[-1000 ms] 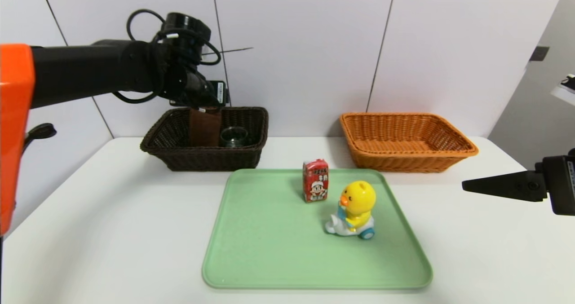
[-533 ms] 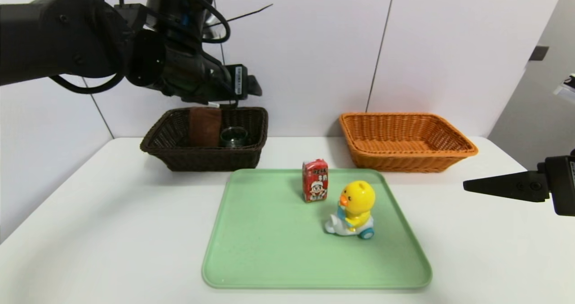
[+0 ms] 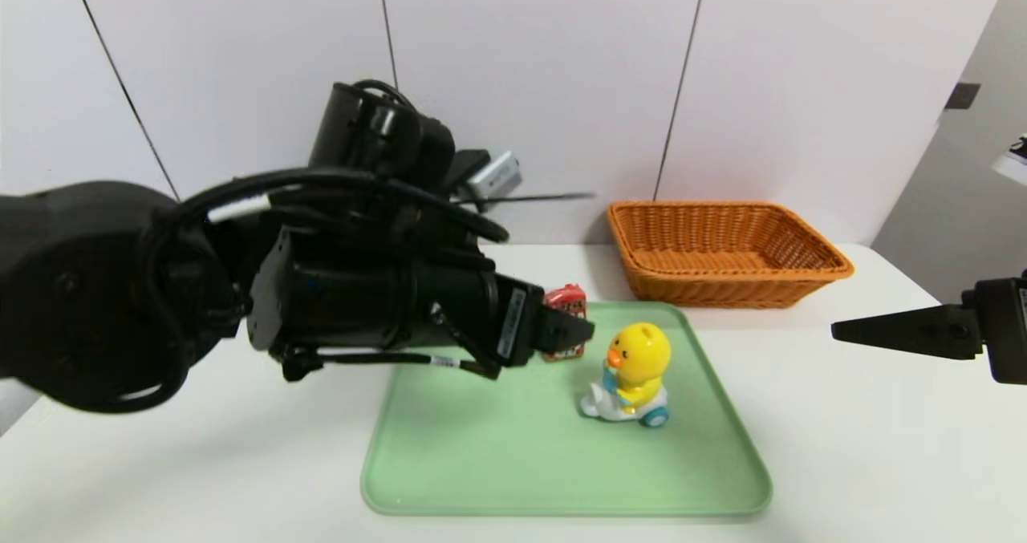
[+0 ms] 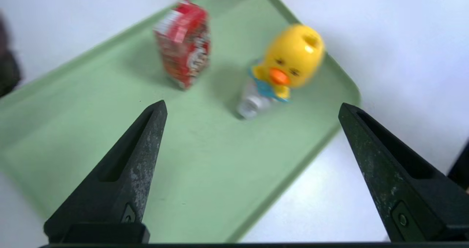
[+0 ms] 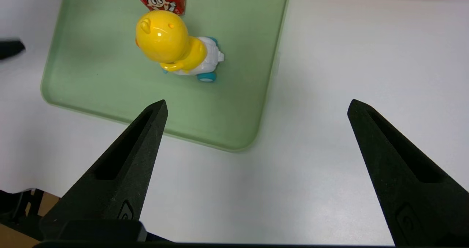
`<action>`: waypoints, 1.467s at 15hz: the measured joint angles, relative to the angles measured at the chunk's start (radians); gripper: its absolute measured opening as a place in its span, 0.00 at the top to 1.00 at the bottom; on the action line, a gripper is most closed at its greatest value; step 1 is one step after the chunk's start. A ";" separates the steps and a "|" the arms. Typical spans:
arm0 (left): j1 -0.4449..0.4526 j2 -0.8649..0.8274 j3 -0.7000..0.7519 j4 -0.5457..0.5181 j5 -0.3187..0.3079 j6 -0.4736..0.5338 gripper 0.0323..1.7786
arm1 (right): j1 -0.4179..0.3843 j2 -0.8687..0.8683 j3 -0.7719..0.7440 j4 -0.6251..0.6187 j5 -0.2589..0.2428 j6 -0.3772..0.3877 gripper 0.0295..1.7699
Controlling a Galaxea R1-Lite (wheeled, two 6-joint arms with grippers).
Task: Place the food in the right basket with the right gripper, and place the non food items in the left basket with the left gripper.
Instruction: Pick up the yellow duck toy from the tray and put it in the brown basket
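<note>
Lab-like test bench: bare white table (image 3: 160, 479), plain white panelled wall (image 3: 529, 70).

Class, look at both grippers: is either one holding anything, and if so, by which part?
Nothing is held. The left gripper is open above the green tray; the right gripper is open over the table, off to the side.

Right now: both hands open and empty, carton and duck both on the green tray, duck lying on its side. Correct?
One thing is off: the duck is not on its side. It stands upright on its wheels, as the head view shows. The rest holds: the left hand and right hand are open and empty, and the carton and duck are both on the green tray.
</note>
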 joint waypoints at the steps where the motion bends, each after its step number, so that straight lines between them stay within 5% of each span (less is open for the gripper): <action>1: -0.037 -0.019 0.067 -0.052 -0.015 0.024 0.06 | -0.001 0.000 0.002 0.000 0.001 0.000 0.04; 8: -0.112 -0.036 0.319 -0.302 -0.141 0.200 0.05 | -0.005 -0.009 0.013 0.000 0.000 0.001 0.04; 22: -0.040 0.218 0.338 -0.632 -0.164 0.281 0.05 | -0.024 -0.016 0.036 0.002 -0.005 -0.001 0.04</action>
